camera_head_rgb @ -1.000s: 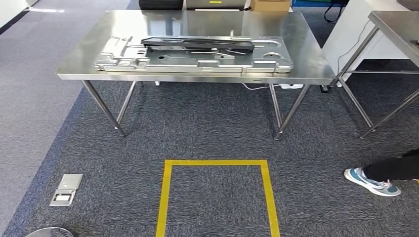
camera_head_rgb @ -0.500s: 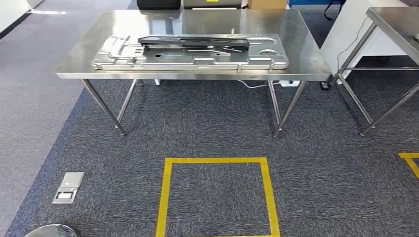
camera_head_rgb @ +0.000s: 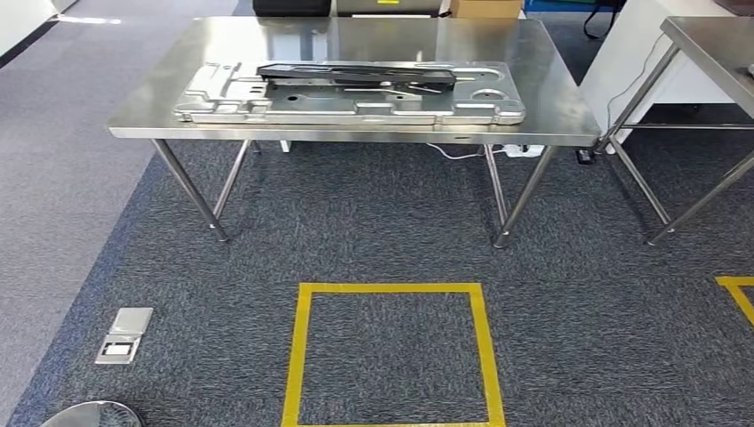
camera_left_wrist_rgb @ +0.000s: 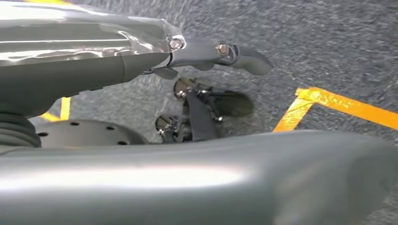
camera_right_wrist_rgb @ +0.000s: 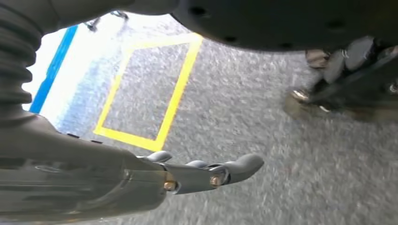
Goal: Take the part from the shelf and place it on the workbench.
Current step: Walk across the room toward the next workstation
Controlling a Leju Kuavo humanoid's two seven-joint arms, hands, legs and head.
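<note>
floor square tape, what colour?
Yellow, on dark grey carpet; the floor square tape shows best in the head view.

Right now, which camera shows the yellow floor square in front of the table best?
The head view: the yellow floor square appears nearly whole before the steel table. The left wrist view catches one yellow tape corner; the right wrist view shows a yellow outline at an angle.

A steel table [camera_head_rgb: 569, 116] is set on grey carpet [camera_head_rgb: 382, 222]; a yellow square [camera_head_rgb: 300, 356] is taped before it.

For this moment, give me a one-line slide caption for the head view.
Steel workbench carrying a large silver metal panel with a dark part on top, beyond a yellow tape square on grey carpet.
</note>
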